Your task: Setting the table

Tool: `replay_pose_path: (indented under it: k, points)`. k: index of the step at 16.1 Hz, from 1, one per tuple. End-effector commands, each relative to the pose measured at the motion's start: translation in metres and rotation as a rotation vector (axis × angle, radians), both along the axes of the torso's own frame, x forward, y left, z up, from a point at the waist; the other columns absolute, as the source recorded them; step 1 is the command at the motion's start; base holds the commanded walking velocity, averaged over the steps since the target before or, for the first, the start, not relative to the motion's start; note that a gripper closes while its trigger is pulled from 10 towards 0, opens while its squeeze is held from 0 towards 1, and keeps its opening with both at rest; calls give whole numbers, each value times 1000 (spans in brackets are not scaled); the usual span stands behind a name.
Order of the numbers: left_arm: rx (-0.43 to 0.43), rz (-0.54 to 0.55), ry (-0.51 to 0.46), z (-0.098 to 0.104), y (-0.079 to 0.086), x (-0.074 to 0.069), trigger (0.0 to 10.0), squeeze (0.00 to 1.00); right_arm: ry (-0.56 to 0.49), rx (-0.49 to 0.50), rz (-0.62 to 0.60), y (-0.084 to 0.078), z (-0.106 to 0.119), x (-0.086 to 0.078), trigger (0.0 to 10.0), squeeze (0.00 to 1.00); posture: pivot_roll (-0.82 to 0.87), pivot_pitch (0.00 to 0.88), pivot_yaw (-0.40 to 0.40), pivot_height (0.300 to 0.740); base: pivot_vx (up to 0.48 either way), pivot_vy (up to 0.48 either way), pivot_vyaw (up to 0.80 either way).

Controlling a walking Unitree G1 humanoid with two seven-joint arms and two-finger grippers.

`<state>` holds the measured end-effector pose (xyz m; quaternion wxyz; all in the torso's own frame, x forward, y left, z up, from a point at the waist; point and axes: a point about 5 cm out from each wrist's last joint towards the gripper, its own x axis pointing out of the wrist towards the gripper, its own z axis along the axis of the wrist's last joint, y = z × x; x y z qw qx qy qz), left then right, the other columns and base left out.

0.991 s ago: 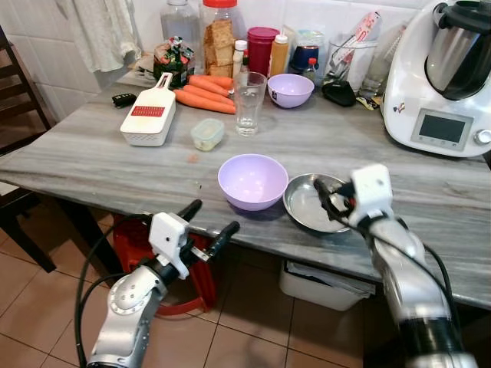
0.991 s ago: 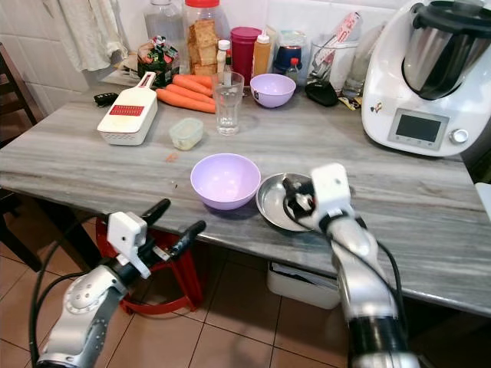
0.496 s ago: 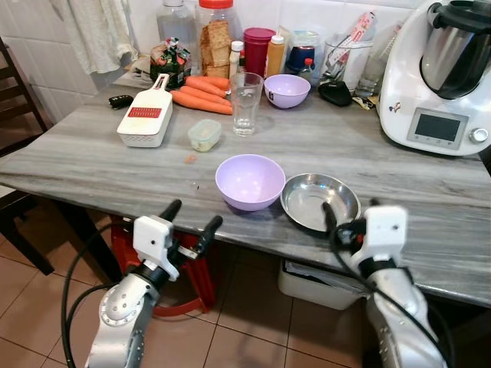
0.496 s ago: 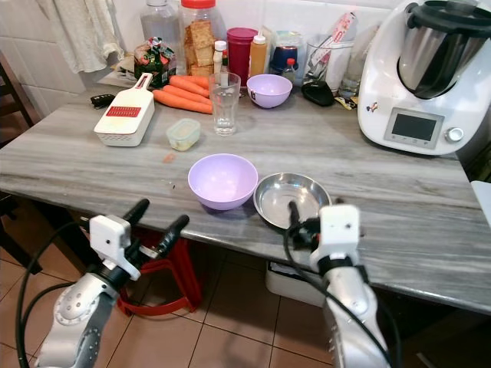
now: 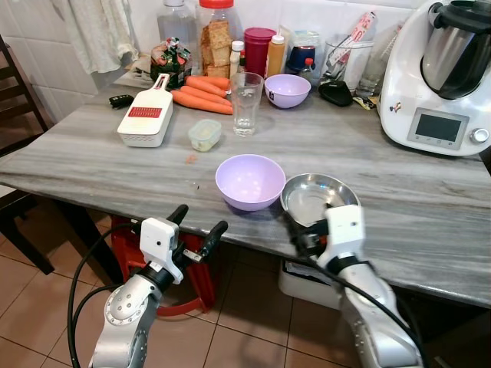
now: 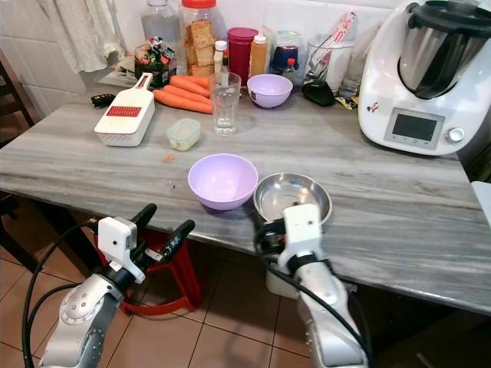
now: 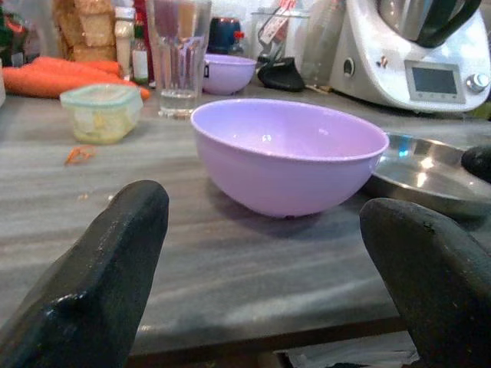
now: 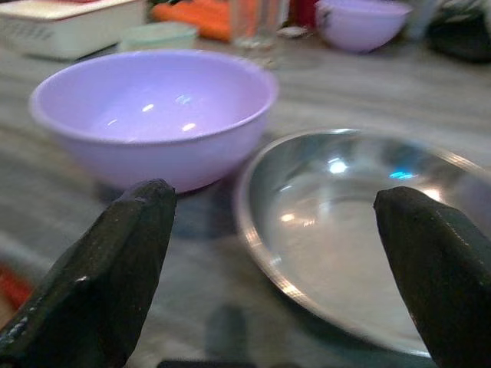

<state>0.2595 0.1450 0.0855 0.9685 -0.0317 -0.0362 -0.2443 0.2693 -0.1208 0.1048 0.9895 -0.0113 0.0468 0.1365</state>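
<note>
Left end effector (image 5: 196,227): fingers spread apart, gripping nothing, held just in front of the table's front edge at lower left of the head view, aimed at the large bowl.
Right end effector (image 5: 305,232): fingers parted, gripping nothing, at the table's front edge in the lower centre, just before the steel plate.
Large purple bowl (image 5: 251,181): upright near the front edge, centre of frame, touching or nearly touching the plate's rim.
Steel plate (image 5: 320,198): shallow and shiny, just right of the large bowl.
Table (image 5: 100,157): grey wood-grain top across the middle of the frame.
Glass (image 5: 247,103): upright, upper centre, behind the large bowl.
Small purple bowl (image 5: 287,90): upper centre, right of the glass.
Grater (image 5: 147,119): white with red blade, upper left.
Carrots (image 5: 204,93): lying between grater and glass.
Lidded tub (image 5: 205,134): just left of the glass.
Kitchen machine (image 5: 445,73): upper right corner.
</note>
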Motion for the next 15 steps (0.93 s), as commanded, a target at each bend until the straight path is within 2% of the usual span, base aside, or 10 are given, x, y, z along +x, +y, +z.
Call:
replay_pose_path:
  k: [1,4,6,9,11,15]
  points:
    - [3,7,10,-2,2,1,10000,0,20,5,50,9,-1,2,10000,0,14,0,-40,740,0,0,0]
    - [27,55,16,-6,13,-1,10000,0,48,15,157,27,-5,5,10000,0,25,0,-45,740,0,0,0]
    - [35,148,27,-9,28,0,10000,0,95,51,292,41,-10,4,10000,0,29,0,-46,740,0,0,0]
    - [34,155,28,-9,30,0,10000,0,120,67,412,53,-12,3,10000,0,34,0,-46,740,0,0,0]
    - [35,156,18,-6,28,1,10000,0,106,62,486,61,-9,11,10000,0,36,0,-44,740,0,0,0]
    - [25,145,11,-3,22,2,10000,0,57,37,500,62,2,35,10000,0,42,0,-44,740,0,0,0]
